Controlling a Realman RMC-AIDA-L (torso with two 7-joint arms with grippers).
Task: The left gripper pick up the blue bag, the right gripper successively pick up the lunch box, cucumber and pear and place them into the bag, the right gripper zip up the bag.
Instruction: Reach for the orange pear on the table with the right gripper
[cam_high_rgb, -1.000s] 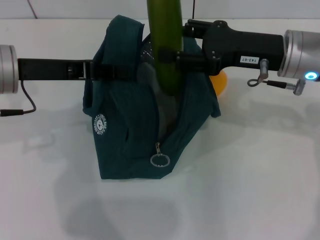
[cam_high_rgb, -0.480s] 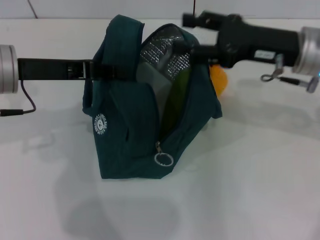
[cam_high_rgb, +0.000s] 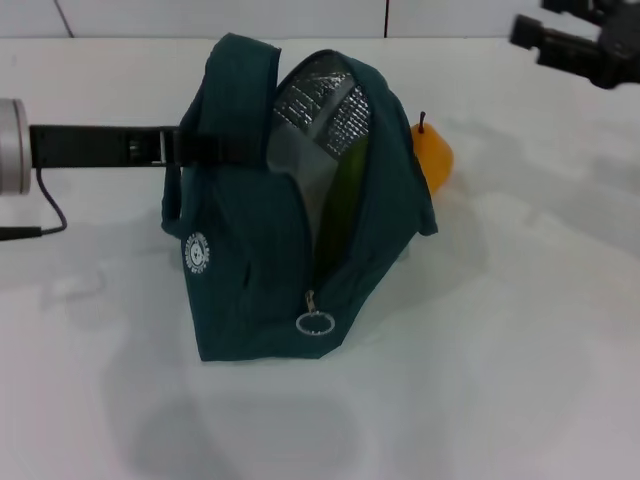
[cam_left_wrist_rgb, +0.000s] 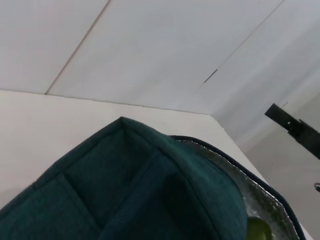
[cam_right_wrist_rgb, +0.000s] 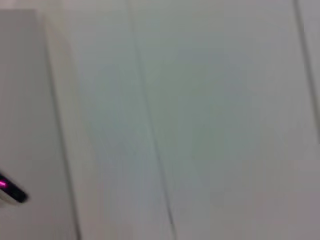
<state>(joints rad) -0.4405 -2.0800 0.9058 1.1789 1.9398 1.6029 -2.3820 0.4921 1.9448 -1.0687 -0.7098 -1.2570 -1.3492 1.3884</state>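
The bag (cam_high_rgb: 260, 230) stands upright on the table (cam_high_rgb: 520, 330), the cucumber (cam_high_rgb: 345, 190) inside its open top, the pear (cam_high_rgb: 432, 155) just behind it to the right.

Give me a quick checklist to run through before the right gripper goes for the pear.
1. Blue bag held by left gripper: ok.
2. Bag mouth open, zipper pull low at the front end: ok.
3. Cucumber inside the bag: ok.
4. Pear upright on the table behind the bag, reachable: ok.
5. Right gripper clear of the bag, up at the far right: ok.
6. Right gripper open and empty: ok.
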